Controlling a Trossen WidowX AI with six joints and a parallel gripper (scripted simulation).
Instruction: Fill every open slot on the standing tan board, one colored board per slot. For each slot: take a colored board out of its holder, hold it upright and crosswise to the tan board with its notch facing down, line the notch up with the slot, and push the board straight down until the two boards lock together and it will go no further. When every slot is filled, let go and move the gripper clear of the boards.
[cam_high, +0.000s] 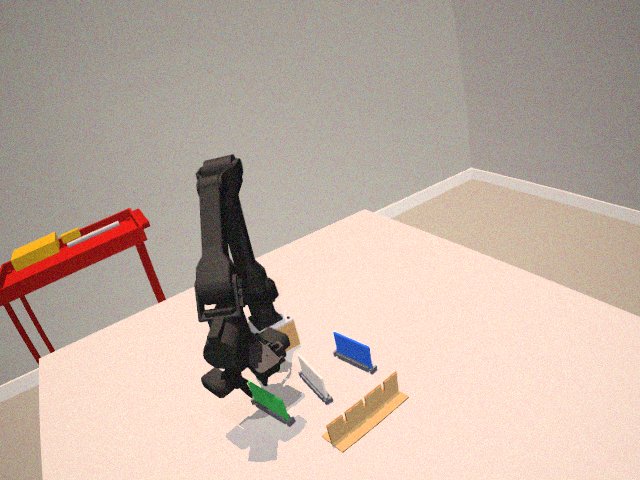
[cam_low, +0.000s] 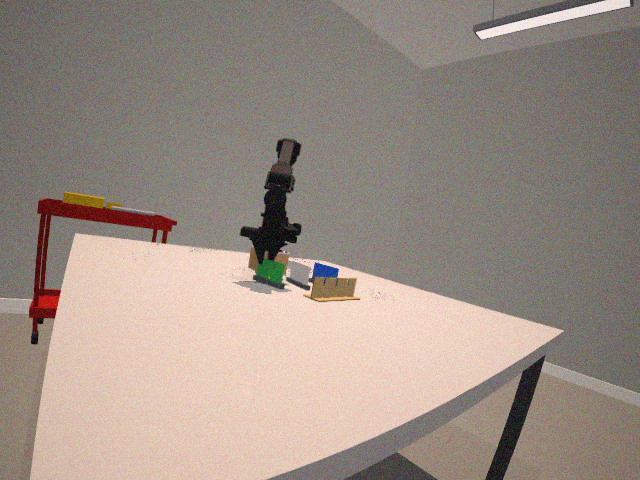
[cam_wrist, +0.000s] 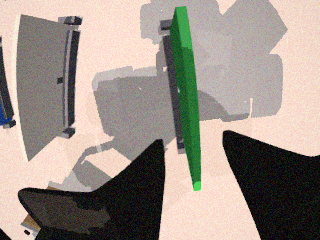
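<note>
Grey walls surround the pale table. Near its left, the green board is seen upright in its holder, apparently below the gripper, whose fingers are spread; its far end is partly hidden from above.

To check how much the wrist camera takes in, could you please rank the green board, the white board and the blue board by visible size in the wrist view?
1. White board
2. Green board
3. Blue board
</note>
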